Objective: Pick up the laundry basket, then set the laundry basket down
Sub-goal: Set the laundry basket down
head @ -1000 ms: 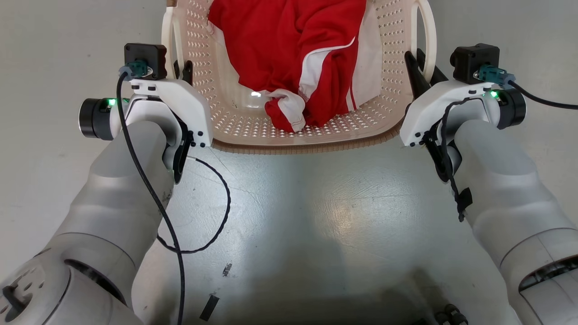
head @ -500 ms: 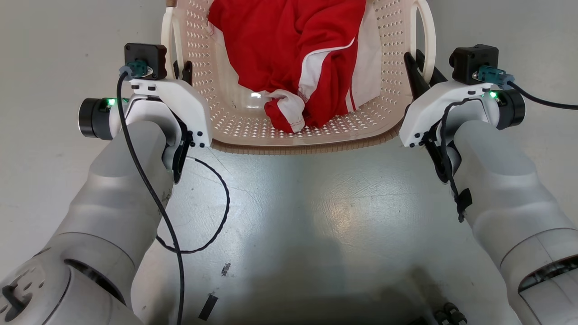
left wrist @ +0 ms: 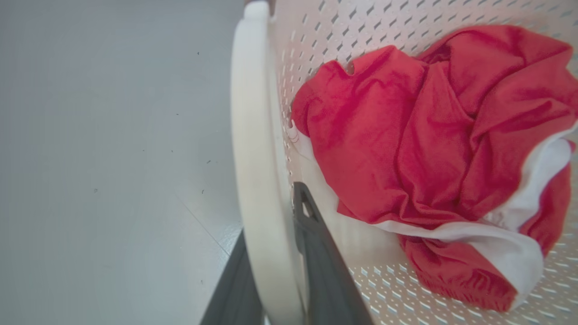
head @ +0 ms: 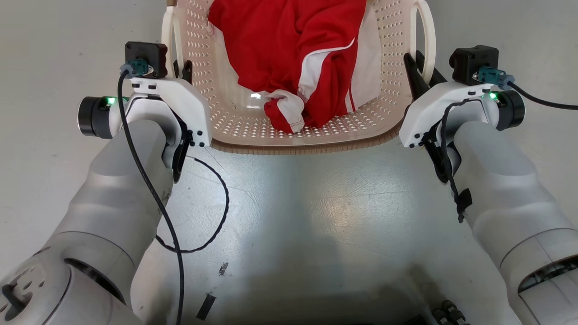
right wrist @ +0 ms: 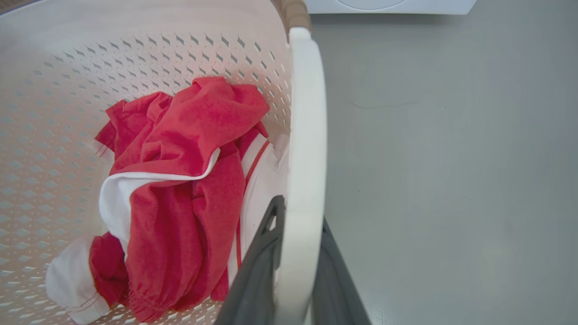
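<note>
The laundry basket is cream-white with perforated walls and a brown woven-look rim, and it sits at the top centre of the head view between my arms. A red and white garment lies crumpled inside it. My left gripper is shut on the basket's left white handle, one dark finger on each side of the band. My right gripper is shut on the right handle the same way. I cannot tell whether the basket's bottom touches the floor.
Glossy grey floor spreads below and to both sides. A black cable loops from my left forearm. A strip of black tape and small dark parts lie near the bottom edge. A white appliance base stands beyond the basket.
The floor marks near the bottom of the head view have drifted slightly left. Both grippers keep their hold on the handles, and the basket stays put between them.
</note>
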